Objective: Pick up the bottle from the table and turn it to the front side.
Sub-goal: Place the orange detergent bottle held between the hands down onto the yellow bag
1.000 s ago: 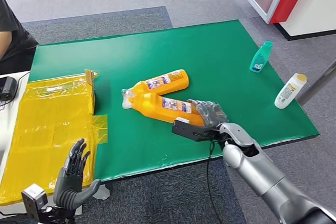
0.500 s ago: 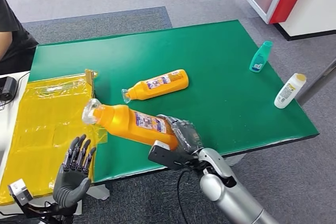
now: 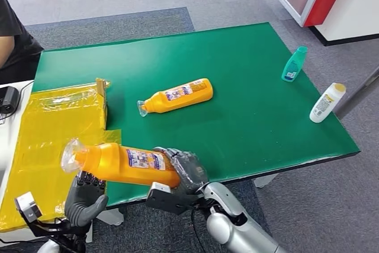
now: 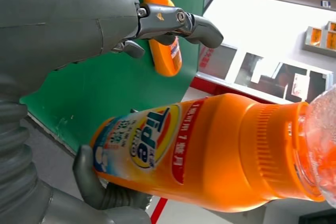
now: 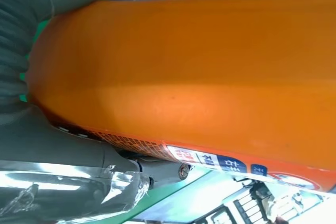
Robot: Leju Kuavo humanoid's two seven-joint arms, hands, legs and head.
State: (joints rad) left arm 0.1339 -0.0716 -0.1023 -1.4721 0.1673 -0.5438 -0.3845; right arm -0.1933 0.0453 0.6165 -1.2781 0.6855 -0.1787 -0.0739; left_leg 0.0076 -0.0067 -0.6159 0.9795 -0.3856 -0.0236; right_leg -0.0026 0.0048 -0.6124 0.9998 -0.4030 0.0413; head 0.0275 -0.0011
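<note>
Left hand (image 3: 84, 198): nearest me, low at the table's near edge, palm up just under the cap end of the held bottle. Holds nothing; in the left wrist view its fingers (image 4: 178, 22) reach out apart and the thumb sits under the label side. I read it as placed to receive.
Right hand (image 3: 185, 173): fingers wrapped round the base end of the orange bottle (image 3: 121, 163), a firm hold. Gripping the base leaves neck and body free for the other hand.
Orange bottle: off the table, lying roughly level in the air above the near edge, clear cap (image 3: 71, 153) over the yellow sheet (image 3: 44, 140).
Label: brand side shows in the left wrist view, so I judge the turn not yet done.
Second orange bottle (image 3: 179, 95): lying mid green mat (image 3: 241, 57), untouched.
Far right: teal bottle (image 3: 294, 63) and white bottle (image 3: 327, 102) standing well apart from my work.
Far left: a person's sleeve (image 3: 11, 34).
</note>
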